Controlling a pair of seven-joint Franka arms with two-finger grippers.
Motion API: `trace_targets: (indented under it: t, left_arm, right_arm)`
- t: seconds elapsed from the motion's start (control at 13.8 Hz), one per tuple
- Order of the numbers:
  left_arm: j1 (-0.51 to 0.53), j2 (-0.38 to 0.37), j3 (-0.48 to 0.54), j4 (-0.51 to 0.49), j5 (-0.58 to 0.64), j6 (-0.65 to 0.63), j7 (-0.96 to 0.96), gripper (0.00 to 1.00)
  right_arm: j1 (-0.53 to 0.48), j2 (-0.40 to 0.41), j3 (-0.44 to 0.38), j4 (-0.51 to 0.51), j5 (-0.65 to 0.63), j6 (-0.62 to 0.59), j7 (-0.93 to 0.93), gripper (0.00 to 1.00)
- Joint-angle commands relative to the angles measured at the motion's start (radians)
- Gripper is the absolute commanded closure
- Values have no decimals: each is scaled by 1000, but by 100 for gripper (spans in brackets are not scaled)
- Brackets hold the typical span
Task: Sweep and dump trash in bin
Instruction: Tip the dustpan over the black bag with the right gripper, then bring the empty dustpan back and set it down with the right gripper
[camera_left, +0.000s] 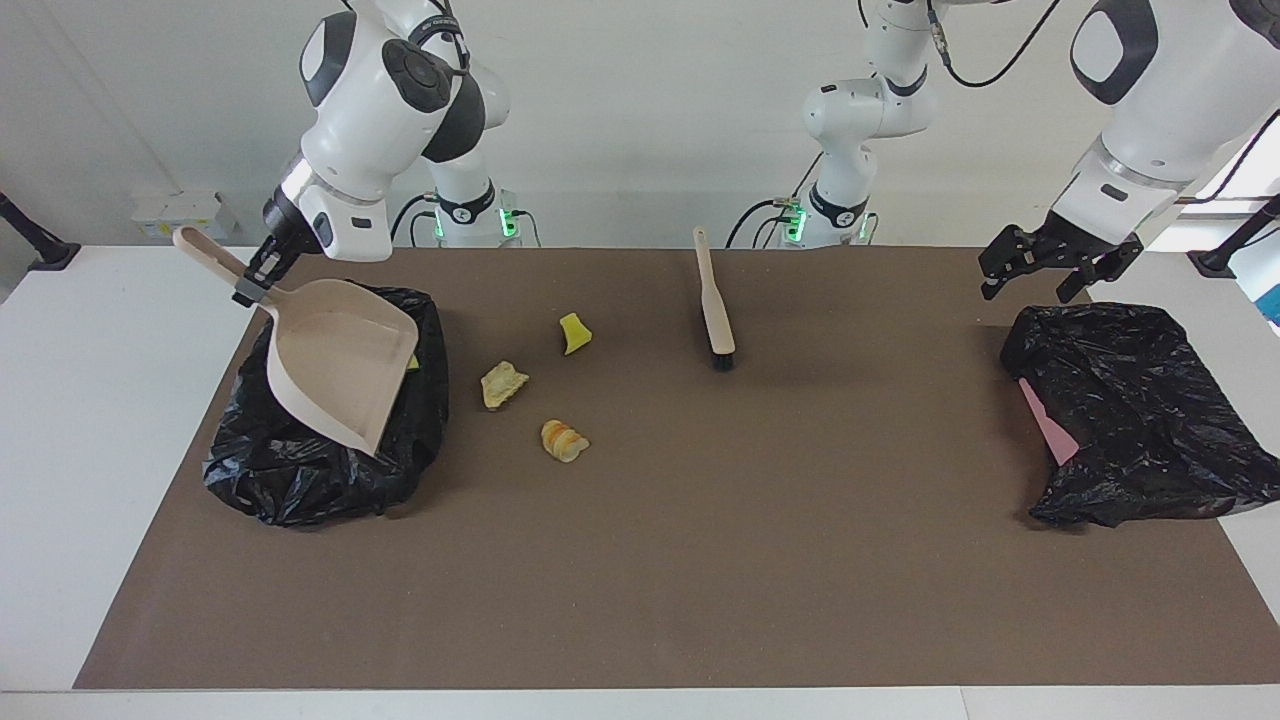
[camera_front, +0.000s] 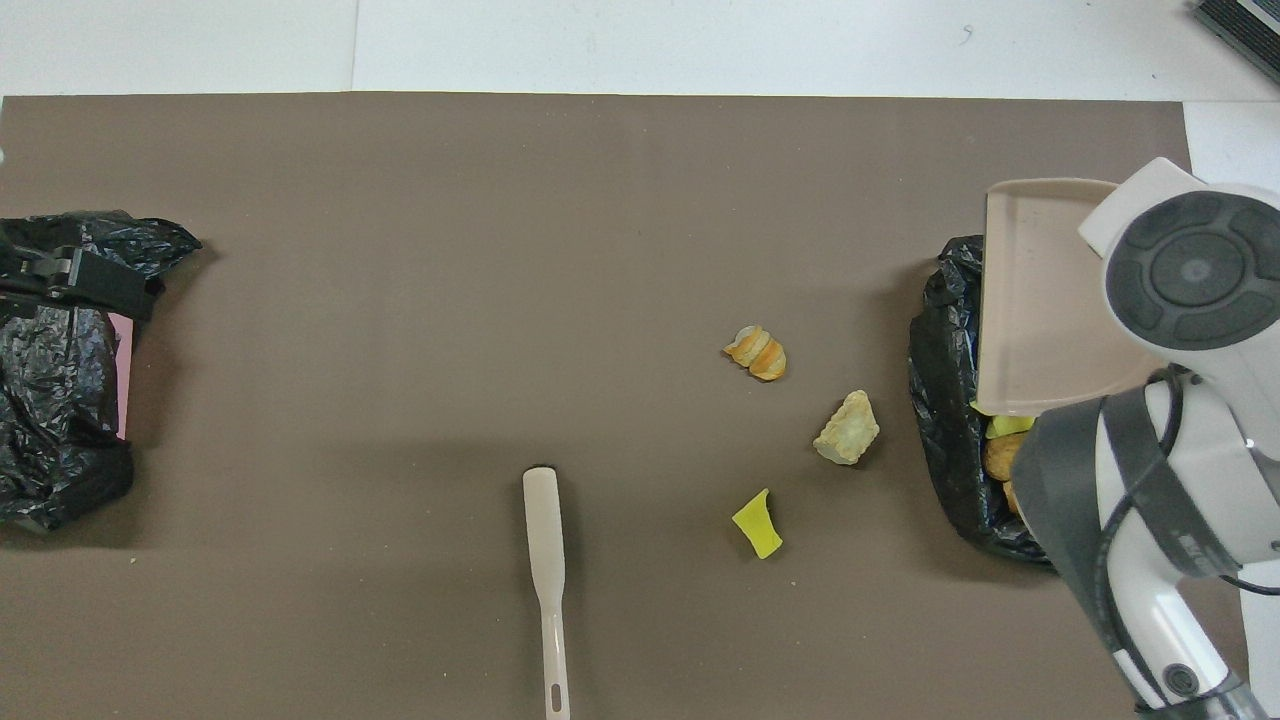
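Holding: the right gripper (camera_left: 255, 283) is clamped on the handle of the beige dustpan (camera_left: 340, 365), which hangs over the black bin bag (camera_left: 300, 470) with its pan face up.
Landmark: that bin bag lies at the right arm's end of the brown mat (camera_left: 700, 560).
Trash in the bag: yellow and tan pieces (camera_front: 1000, 445) peep out from under the dustpan's edge; how many lie there cannot be told.
Trash on the mat: a yellow sponge chunk (camera_left: 574, 333), a pale pastry scrap (camera_left: 503, 385) and an orange-striped pastry piece (camera_left: 564, 440) lie beside the bin bag, toward the middle of the mat, apart from one another.
Brush: the brush (camera_left: 713, 300) lies on the mat, well apart from the bin bag, past the three scraps.
Left gripper: the left gripper (camera_left: 1040, 275) waits with its fingers apart, over a second black bag (camera_left: 1130, 410) at the left arm's end, well apart from the bin bag.
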Motion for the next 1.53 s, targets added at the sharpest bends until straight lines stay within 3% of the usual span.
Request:
trace_targets:
  t: [0.0, 0.22, 0.44, 0.58, 0.8, 1.09, 1.45]
  left_arm:
    - [-10, 5, 3, 8, 12, 10, 12, 0]
    - [-10, -22, 3, -46, 12, 53, 41, 0]
    - [-10, -25, 3, -58, 12, 59, 41, 0]
    - [-10, -29, 3, -64, 12, 59, 40, 0]
    - [-10, -37, 3, -78, 12, 66, 41, 0]
    - [-10, -39, 3, -87, 12, 72, 41, 0]
    - [-10, -43, 3, -98, 12, 72, 44, 0]
  right_arm:
    - [61, 76, 4, 90, 86, -40, 176, 100]
    - [143, 228, 4, 252, 275, -137, 556, 100]
    - [195, 336, 3, 366, 456, -129, 891, 100]
    - [267, 446, 3, 488, 520, -118, 1156, 100]
    - [330, 602, 3, 656, 656, -111, 1414, 100]
    - [436, 722, 4, 716, 728, 3, 1669, 100]
    - [516, 775, 6, 719, 788, 85, 1794, 100]
